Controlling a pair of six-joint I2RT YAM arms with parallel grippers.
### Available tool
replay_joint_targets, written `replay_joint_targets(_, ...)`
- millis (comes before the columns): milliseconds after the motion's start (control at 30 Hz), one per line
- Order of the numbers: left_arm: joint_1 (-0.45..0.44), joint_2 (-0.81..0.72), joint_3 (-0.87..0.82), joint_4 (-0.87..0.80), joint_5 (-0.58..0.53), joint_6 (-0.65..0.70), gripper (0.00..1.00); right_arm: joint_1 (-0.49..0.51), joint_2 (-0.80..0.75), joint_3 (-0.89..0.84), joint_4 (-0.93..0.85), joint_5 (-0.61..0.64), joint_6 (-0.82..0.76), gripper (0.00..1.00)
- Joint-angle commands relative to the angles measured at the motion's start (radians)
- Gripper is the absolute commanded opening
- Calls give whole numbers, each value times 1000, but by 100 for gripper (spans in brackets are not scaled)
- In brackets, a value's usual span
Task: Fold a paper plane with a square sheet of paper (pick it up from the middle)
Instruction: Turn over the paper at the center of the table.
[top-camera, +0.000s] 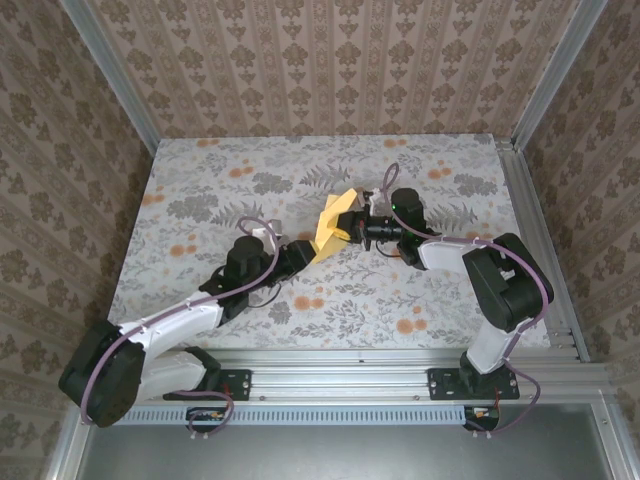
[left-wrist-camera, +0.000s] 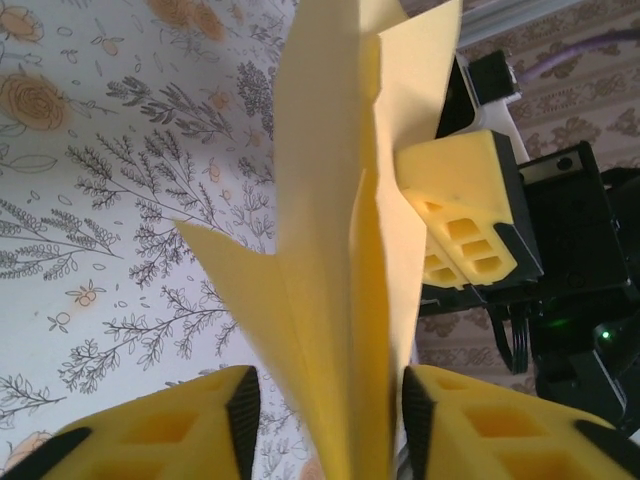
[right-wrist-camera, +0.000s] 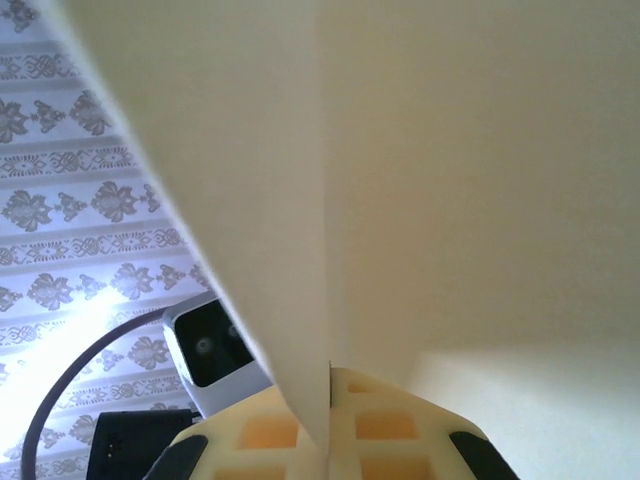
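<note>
Paper plane (top-camera: 335, 226), half-folded, edges upright, R hand (top-camera: 351, 232) clenched on it, L hand (left-wrist-camera: 325, 405) released, loose round it

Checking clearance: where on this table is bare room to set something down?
Free: the far strip of table between the back wall and the folded paper; the near middle along the front rail. Crowded: the centre, where left gripper and right gripper meet at it.
</note>
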Motion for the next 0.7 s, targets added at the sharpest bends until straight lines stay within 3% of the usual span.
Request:
replay_joint_targets(0, 8, 14, 31, 33, 37, 6, 52, -6, 18, -4, 50, -28, 24, 0)
replay_joint_targets(267, 12, 79, 70, 98, 88, 1, 53, -5, 19, -10, 78, -29, 45, 0)
replay_joint_targets(667, 22, 83, 94, 53, 115, 35, 20, -10, 31, -13, 55, -35, 18, 0)
